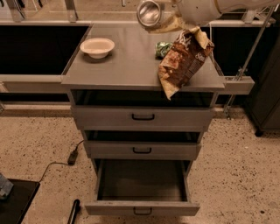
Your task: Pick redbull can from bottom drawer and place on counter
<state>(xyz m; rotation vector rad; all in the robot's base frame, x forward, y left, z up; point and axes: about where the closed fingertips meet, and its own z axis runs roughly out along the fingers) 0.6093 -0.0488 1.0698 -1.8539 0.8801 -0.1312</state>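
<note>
Gripper [158,18] is up at the top edge of view, over the back of the flat grey metal counter [127,63], on the end of a bulky white arm [205,8] coming in from the right. It's closed around the slim, silver-topped redbull can [148,12]. The can is held clear of the surface, lying roughly sideways with its shiny round top facing us.

On the counter:
- small shallow cream bowl [97,46], back left
- crumpled brown chip bag [186,59], right side, lower corner hanging over the front edge
- wrinkled green packet [163,48], just behind the bag's left side and touching it

Below: two shallower grey drawers [142,117], each slightly out. The deep grey bottom drawer [142,206] is pulled well out, with a black handle on its front and only bare floor showing inside.

Speckled floor has a black cable and plug [72,156] left of the cabinet.
</note>
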